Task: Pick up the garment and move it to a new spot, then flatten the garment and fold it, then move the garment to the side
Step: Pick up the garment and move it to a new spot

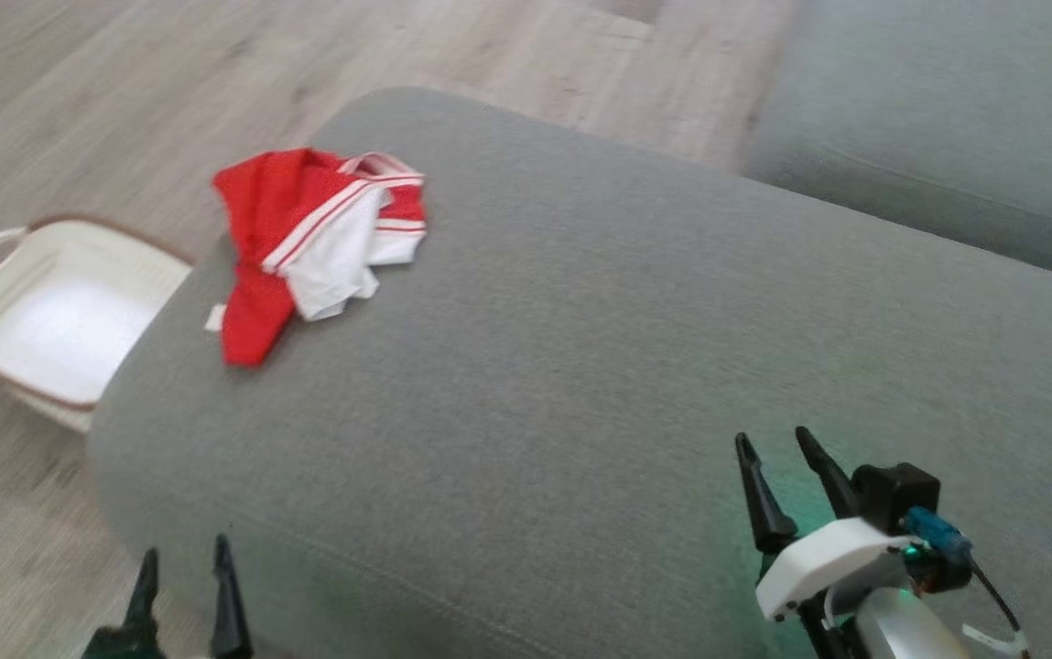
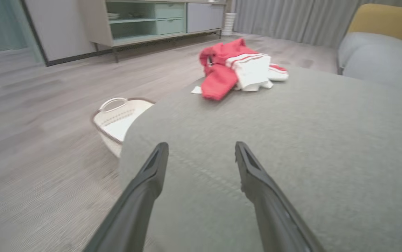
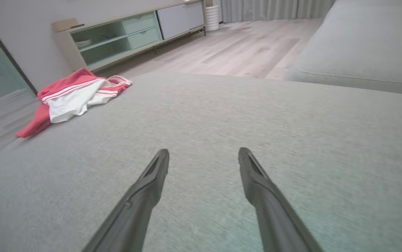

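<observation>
Head view: crumpled red-and-white garment [image 1: 315, 247] lies at 10 o'clock on the grey cushion [image 1: 580, 366]. Left gripper [image 1: 185, 549] and right gripper [image 1: 773, 436] both spread, empty. Garment well apart: 1 o'clock from left, 10 o'clock from right

Garment [image 1: 310, 238] on ottoman's [image 1: 580, 366] far-left corner; basket [image 1: 49, 311] left, on floor

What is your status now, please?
Left claw open, empty. Right claw open, empty. Garment crumpled on cushion, far left corner, untouched. Nothing in the way.
</observation>
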Available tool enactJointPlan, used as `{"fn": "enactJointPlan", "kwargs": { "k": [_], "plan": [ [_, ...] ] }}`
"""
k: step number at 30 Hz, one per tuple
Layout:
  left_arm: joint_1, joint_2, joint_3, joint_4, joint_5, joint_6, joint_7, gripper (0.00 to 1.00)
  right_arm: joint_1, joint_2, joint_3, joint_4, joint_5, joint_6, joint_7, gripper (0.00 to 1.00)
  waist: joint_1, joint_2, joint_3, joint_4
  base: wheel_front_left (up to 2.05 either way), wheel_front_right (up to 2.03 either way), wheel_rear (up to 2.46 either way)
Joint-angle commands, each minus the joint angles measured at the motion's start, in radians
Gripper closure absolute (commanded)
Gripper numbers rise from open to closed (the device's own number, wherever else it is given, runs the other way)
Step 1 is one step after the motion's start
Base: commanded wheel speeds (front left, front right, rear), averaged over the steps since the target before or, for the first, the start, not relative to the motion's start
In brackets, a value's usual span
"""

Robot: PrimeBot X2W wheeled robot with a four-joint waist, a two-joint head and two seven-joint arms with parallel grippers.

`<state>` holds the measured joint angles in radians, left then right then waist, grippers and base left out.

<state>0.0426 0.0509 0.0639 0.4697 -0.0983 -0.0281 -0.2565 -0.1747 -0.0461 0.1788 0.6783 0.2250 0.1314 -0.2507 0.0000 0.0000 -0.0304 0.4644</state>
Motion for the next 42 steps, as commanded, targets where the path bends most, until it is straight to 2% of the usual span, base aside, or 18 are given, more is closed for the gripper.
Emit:
{"fn": "enactJointPlan", "kwargs": {
  "k": [1, 7, 14, 18, 22, 28, 29, 33, 42],
  "plan": [
    [-0.013, 0.006, 0.049, -0.040, -0.006, 0.007, -0.005, 0.00, -0.054, -0.004, 0.038, -0.025, 0.010, -0.001, -0.011, 0.00, 0.0000, 0.0000, 0.015, 0.046, 0.00, 0.00, 0.00],
    [-0.010, 0.002, 0.064, -0.046, -0.007, -0.002, -0.005, 0.00, -0.067, -0.004, 0.059, -0.018, 0.018, -0.001, -0.011, 0.00, 0.0000, 0.0000, 0.023, 0.051, 0.00, 0.00, 0.00],
    [-0.050, 0.000, 0.047, -0.144, -0.016, -0.054, -0.005, 0.00, -0.071, -0.004, 0.058, -0.026, 0.010, -0.001, -0.011, 0.00, 0.0000, 0.0000, 0.048, 0.037, 0.00, 0.00, 0.00],
    [-0.133, 0.005, 0.049, -0.213, -0.011, -0.073, -0.005, 0.00, -0.086, -0.004, 0.060, -0.037, 0.000, -0.001, -0.011, 0.00, 0.0000, 0.0000, 0.080, 0.016, 0.00, 0.00, 0.00],
    [-0.265, 0.048, 0.071, -0.202, 0.001, -0.083, -0.005, 0.00, -0.112, -0.004, 0.074, -0.051, -0.015, -0.001, -0.011, 0.00, 0.0000, 0.0000, 0.125, -0.015, 0.00, 0.00, 0.00],
    [-0.474, 0.147, 0.084, -0.074, -0.036, -0.099, -0.005, 0.00, -0.173, -0.004, 0.106, -0.096, -0.033, -0.001, -0.011, 0.00, 0.0000, 0.0000, 0.216, -0.088, 0.00, 0.00, 0.00],
    [-0.523, 0.185, 0.073, 0.000, -0.047, -0.101, -0.005, 0.00, -0.195, -0.004, 0.126, -0.115, -0.032, -0.001, -0.011, 0.00, 0.0000, 0.0000, 0.245, -0.116, 0.00, 0.00, 0.00],
    [-0.612, 0.254, 0.033, 0.149, -0.077, -0.102, -0.005, 0.00, -0.233, -0.004, 0.160, -0.144, -0.038, -0.001, -0.011, 0.00, 0.0000, 0.0000, 0.303, -0.170, 0.00, 0.00, 0.00],
    [-0.755, 0.350, 0.035, 0.473, -0.159, -0.102, -0.005, 0.00, -0.288, -0.004, 0.203, -0.231, -0.070, -0.001, -0.011, 0.00, 0.0000, 0.0000, 0.409, -0.276, 0.00, 0.00, 0.00]
  ]
}}
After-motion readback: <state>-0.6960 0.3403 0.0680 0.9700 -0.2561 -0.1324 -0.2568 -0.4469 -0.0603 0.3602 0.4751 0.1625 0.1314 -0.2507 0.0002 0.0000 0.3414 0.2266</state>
